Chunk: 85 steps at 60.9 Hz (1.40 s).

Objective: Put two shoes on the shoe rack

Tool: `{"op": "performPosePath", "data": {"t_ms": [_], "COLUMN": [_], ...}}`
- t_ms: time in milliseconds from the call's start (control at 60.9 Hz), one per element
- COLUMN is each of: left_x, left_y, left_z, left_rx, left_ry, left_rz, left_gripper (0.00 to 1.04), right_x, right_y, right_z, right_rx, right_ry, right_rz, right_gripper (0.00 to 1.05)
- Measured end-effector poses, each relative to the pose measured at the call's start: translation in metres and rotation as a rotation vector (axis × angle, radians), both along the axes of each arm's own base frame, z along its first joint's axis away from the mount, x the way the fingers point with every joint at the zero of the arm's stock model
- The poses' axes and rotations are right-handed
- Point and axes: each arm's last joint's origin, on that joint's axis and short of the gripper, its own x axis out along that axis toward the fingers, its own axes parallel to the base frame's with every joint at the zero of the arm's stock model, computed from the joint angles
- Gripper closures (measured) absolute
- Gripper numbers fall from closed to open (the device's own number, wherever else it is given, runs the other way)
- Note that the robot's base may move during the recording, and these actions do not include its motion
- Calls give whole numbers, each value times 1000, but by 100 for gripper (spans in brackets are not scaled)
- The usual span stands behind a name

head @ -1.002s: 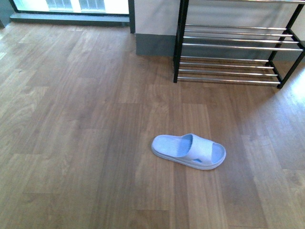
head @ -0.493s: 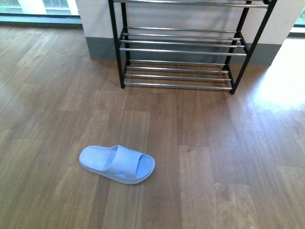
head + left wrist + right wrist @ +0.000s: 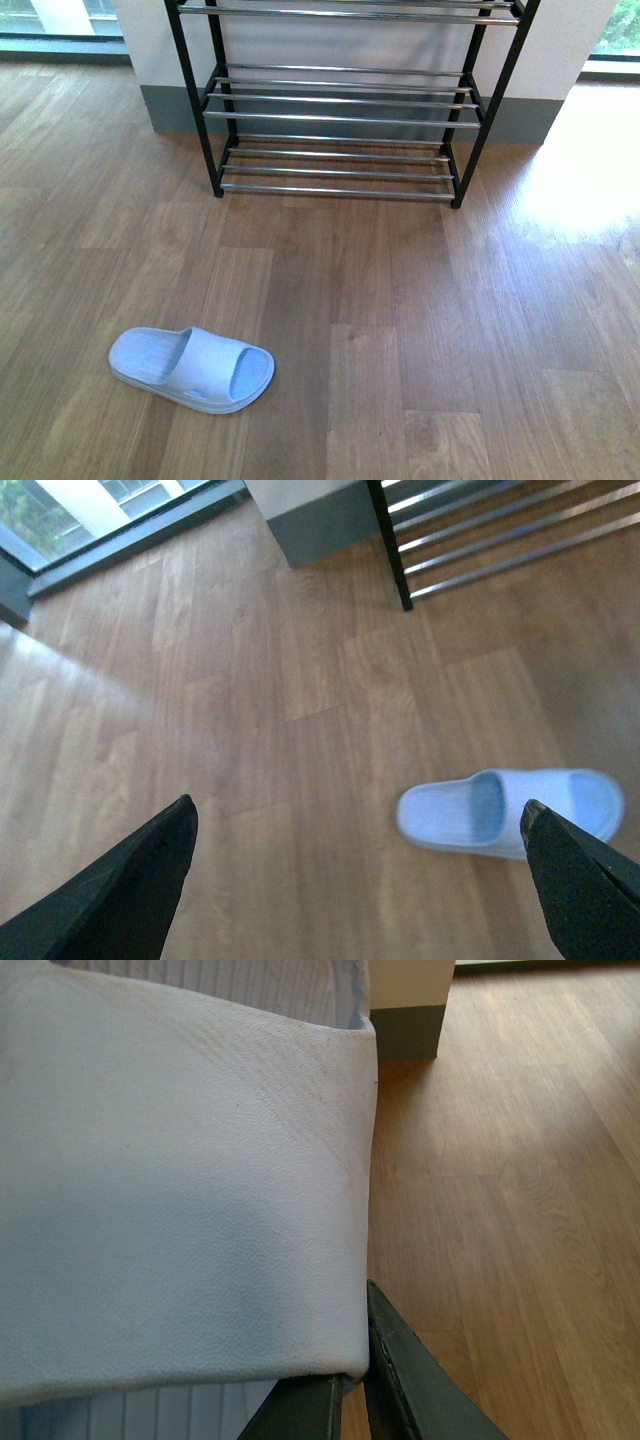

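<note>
Front view has swung round: the rack (image 3: 335, 100) went from the top right corner to top middle, both ends showing now. The slide (image 3: 190, 369) drifted from centre-right to lower left (looks like the camera turning, not the slide moving). A sunlit patch (image 3: 575, 190) has appeared at right.

wood-grain floor (image 3: 400, 300) is shining softly; rack (image 3: 340, 118) bars are gleaming chrome, frame black; pale blue slipper (image 3: 190, 370) is looking matt.
</note>
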Motion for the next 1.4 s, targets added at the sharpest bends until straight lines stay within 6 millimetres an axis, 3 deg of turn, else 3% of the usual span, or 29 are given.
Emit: {"op": "performPosePath", "data": {"t_ms": [82, 263, 493, 723, 952, 1166, 1396], "left_x": [29, 77, 101, 115, 127, 145, 152], "left_y": [-3, -13, -26, -29, -33, -40, -50], "left_z": [-15, -78, -166, -232, -275, -295, -316], "left_rx": [129, 420, 602, 681, 656, 631, 567], "left_ry": [55, 293, 606, 792, 853, 824, 819], "left_rz": [-44, -232, -482, -597, -645, -652, -677], "left_gripper": [9, 9, 9, 9, 9, 9, 9], "right_x": [0, 0, 0, 0, 0, 0, 0], "right_y": [0, 0, 0, 0, 0, 0, 0], "right_z": [0, 0, 0, 0, 0, 0, 0], "right_rx": [0, 0, 0, 0, 0, 0, 0], "right_ry": [0, 0, 0, 0, 0, 0, 0], "right_rz": [0, 0, 0, 0, 0, 0, 0], "right_gripper": [103, 103, 103, 103, 103, 103, 103]}}
